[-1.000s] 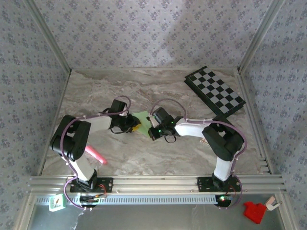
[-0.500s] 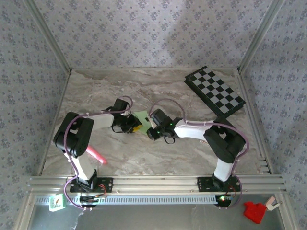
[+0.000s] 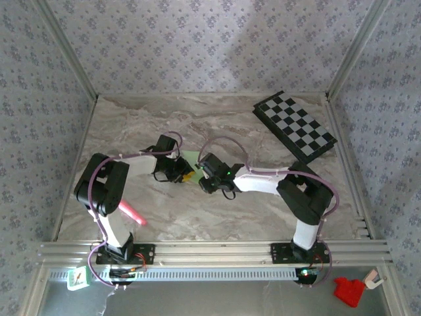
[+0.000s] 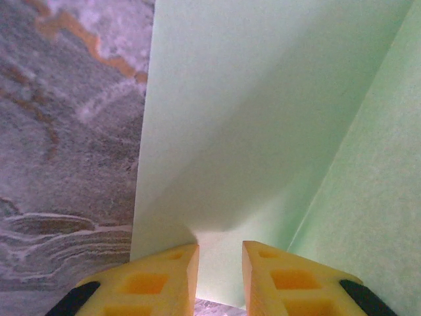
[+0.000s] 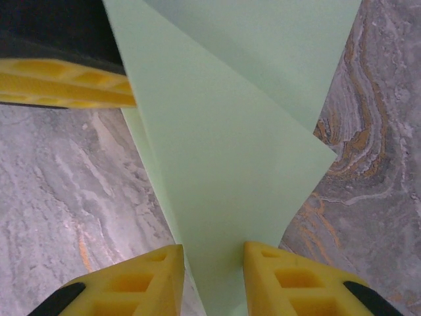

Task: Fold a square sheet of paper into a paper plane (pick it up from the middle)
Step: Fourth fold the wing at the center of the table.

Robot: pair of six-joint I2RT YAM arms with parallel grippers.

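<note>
**Marble table, both grippers on a half-made fold**

Veined grey marble table (image 3: 217, 204) between patterned walls carries the thin pale green sheet of paper (image 3: 191, 160) about its middle. The sheet is well apart from the black-and-grey chequered board (image 3: 296, 125) at the far right corner and from the pink marker (image 3: 131, 214) near the left edge.

The sheet is already part-folded. In the right wrist view a slanted upper flap (image 5: 223, 151) overlaps a lower layer and ends in a corner toward the right.

The left gripper (image 4: 220, 263) stands with a narrow gap. The paper runs under that gap and dimples just beside one yellow finger (image 4: 164, 270). This looks like pressing down rather than pinching, though I cannot tell how firmly.

The right gripper (image 5: 214, 263) is also narrowly parted, astride the flap's near end with nothing clamped.

The step in hand appears to be setting a diagonal crease. To do it well:

- The left gripper should hold its pressure, so the lower layer cannot slide on the smooth marble.
- The right gripper should come down on the folded edge itself and run along it toward the point, not across it.
- The flap's edge should line up with the centre line before the crease is pressed, because a skewed fold here would carry into every later one.
- The stroke should stay low and slow. Thin paper like this is likely to buckle or spring back if it is dragged.
</note>
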